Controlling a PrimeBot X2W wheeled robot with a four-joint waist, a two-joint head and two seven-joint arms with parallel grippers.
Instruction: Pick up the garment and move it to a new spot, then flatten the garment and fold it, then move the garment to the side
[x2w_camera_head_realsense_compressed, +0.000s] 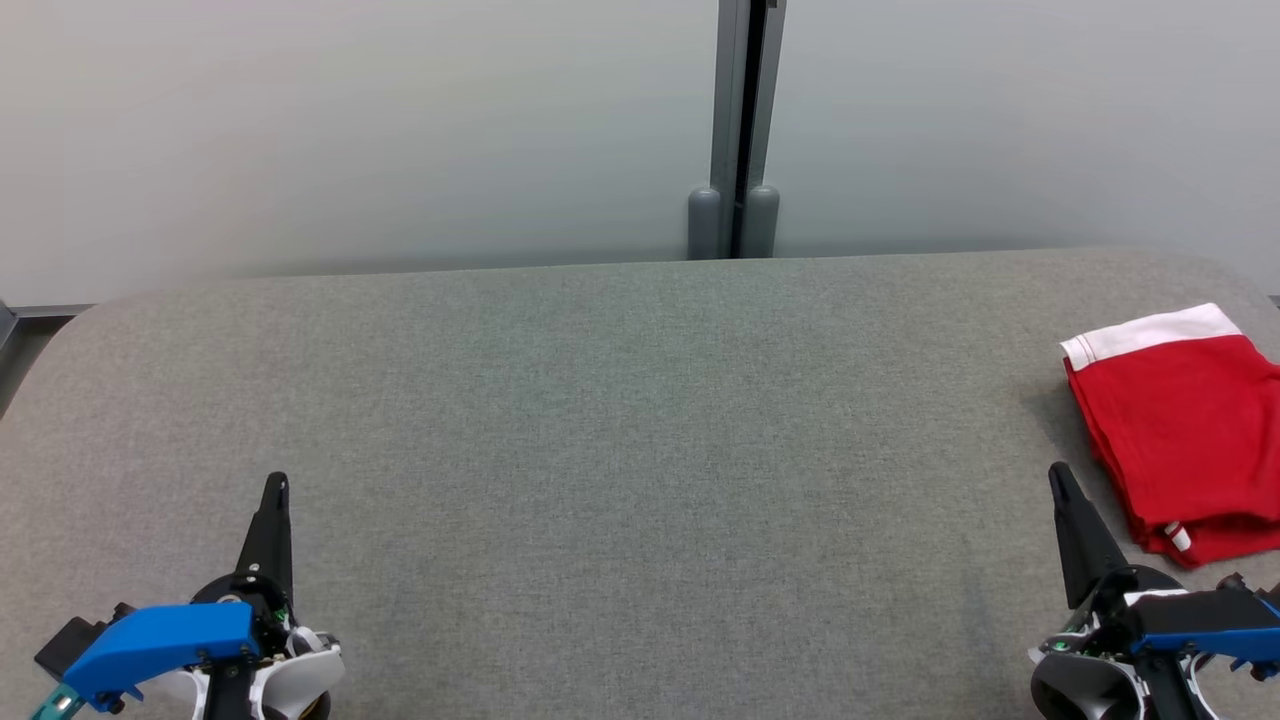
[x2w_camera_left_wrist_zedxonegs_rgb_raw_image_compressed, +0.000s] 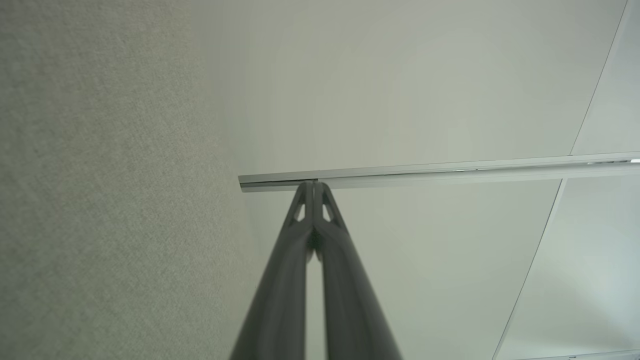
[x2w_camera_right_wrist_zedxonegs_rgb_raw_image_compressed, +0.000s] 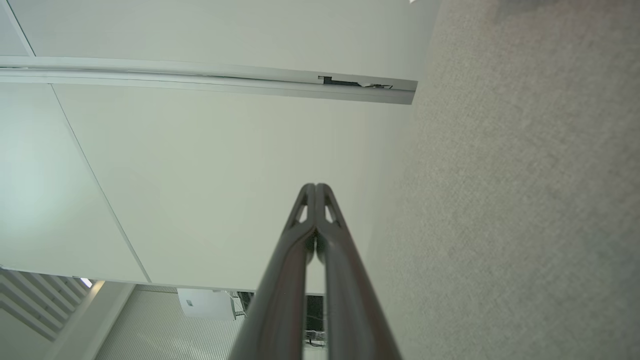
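The red garment (x2w_camera_head_realsense_compressed: 1180, 440) lies folded at the right edge of the desk (x2w_camera_head_realsense_compressed: 620, 420), near the right end effector (x2w_camera_head_realsense_compressed: 1057, 475), which like the left end effector (x2w_camera_head_realsense_compressed: 277, 487) is pinched closed on nothing, so the move aside looks done and nothing seems to need another grasp.

Matt grey woven cloth table (x2w_camera_head_realsense_compressed: 600, 400), soft red cotton-like garment (x2w_camera_head_realsense_compressed: 1180, 420).

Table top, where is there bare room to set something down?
The table is bare from its left edge across the middle, between the left gripper and the right gripper. Crowded at the right edge, where the folded red garment lies.
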